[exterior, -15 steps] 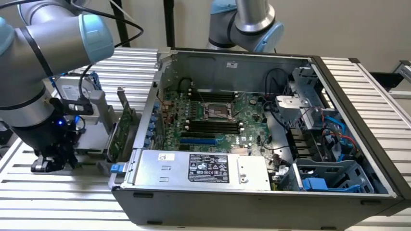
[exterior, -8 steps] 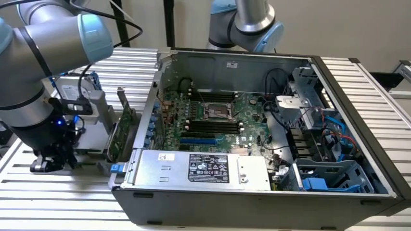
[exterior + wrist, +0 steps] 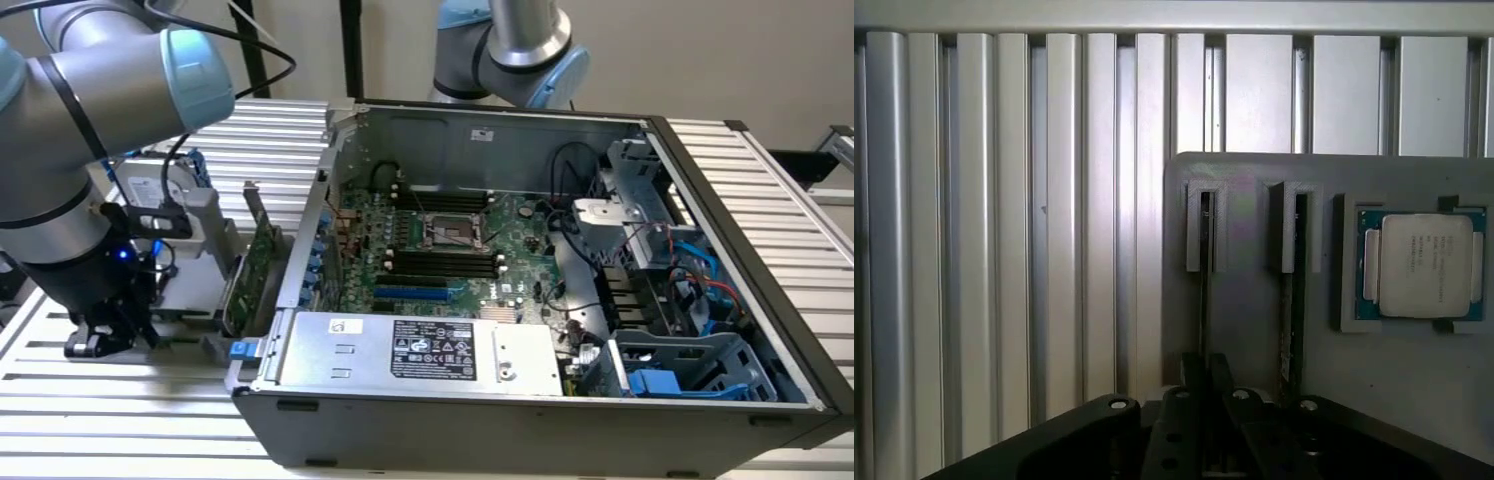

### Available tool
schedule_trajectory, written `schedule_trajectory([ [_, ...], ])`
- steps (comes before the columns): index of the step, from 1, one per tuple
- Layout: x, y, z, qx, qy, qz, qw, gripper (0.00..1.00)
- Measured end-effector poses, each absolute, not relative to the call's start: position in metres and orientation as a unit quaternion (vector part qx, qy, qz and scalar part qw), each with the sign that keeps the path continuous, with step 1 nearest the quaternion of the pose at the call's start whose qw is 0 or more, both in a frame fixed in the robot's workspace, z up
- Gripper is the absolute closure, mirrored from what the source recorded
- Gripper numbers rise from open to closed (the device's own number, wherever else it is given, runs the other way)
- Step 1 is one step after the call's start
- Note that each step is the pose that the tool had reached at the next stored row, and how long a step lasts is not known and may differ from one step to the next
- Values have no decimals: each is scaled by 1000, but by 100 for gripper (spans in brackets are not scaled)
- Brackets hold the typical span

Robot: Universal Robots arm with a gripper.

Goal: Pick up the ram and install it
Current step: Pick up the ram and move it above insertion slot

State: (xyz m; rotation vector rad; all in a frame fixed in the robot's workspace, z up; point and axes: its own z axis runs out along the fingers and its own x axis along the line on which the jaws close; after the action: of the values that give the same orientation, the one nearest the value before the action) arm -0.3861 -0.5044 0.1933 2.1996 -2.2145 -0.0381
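Slatted aluminium worktop [image 3: 994, 250], black gripper [image 3: 1206, 368] at grey slotted holder [image 3: 1249, 320].
Centre on thin edge-on ram [image 3: 1205, 300] just ahead; clamped or released, cannot tell.

We see a green motherboard [image 3: 454, 255] with black slots and one blue slot [image 3: 416, 293], a dark grey computer case [image 3: 534, 430], a silver ribbed table [image 3: 1004, 250], a pale grey tray [image 3: 1244, 320], a silver-lidded processor [image 3: 1424, 265] edged in teal, and a black gripper [image 3: 1204, 375].
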Motion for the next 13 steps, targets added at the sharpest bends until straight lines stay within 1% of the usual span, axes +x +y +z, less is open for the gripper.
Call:
schedule_trajectory([
  [13,-386,-504,196,705,-709,-13,9,100],
])
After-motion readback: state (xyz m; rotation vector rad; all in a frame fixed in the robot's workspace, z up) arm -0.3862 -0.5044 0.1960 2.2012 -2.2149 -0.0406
